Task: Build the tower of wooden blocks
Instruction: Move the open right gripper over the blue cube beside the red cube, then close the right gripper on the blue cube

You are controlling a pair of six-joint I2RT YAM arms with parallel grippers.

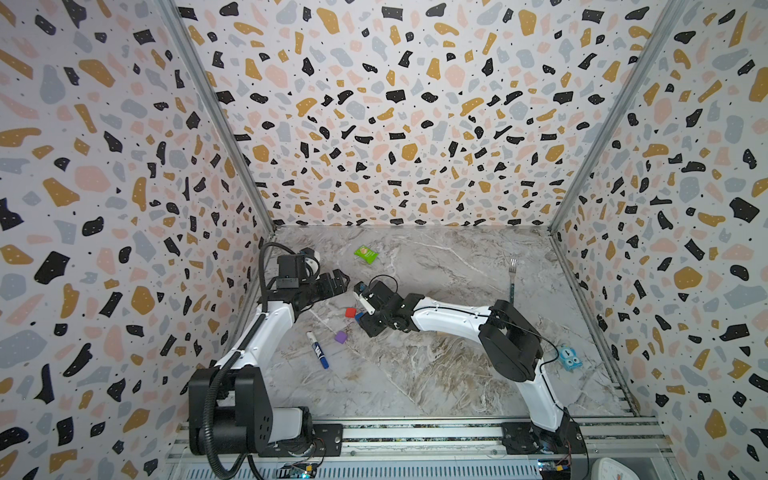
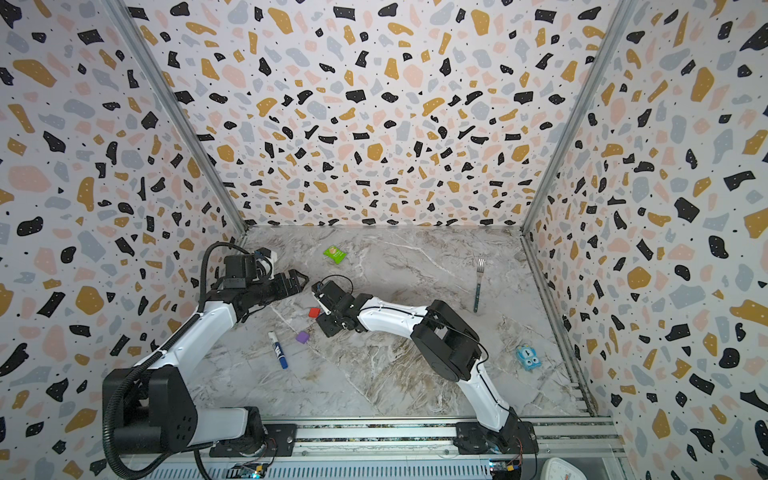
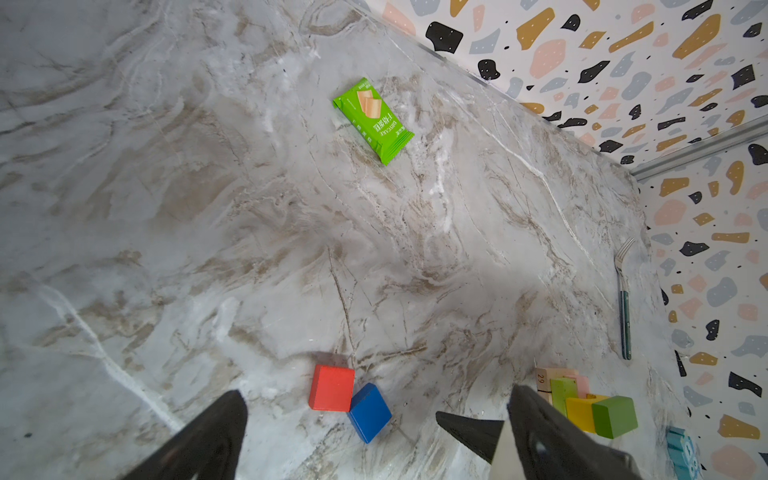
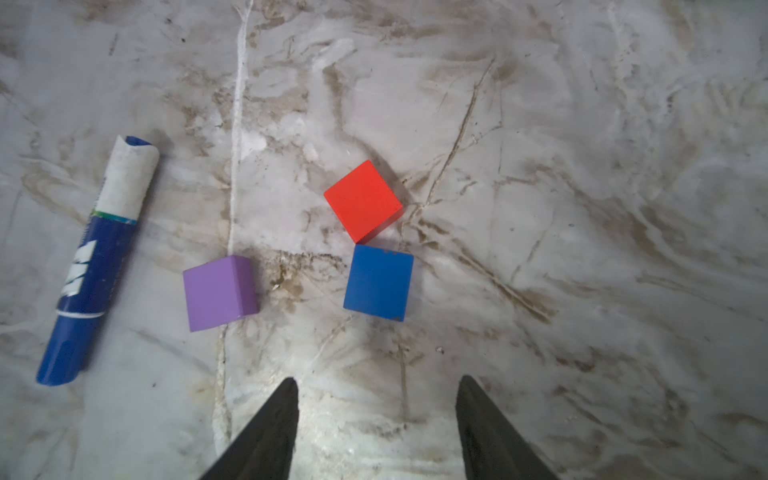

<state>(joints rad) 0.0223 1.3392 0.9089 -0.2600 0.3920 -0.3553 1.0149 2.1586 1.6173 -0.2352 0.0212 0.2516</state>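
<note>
My right jaws stand apart and empty above a small blue wooden cube (image 4: 378,282). It sits left of centre on the marble worktop (image 4: 582,208), touching a red wooden cube (image 4: 363,201). I judge it light, rigid and smooth; I'd pinch its flat opposite faces. My left jaws gape empty.

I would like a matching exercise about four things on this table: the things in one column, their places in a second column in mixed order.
Things:
1. red cube
2. purple cube
3. fork
4. packet

Places:
a. right side of the table, far half
b. nearest the marker
c. far end, left of the middle
d. right beside the blue cube

Pairs: 1-d, 2-b, 3-a, 4-c
</note>
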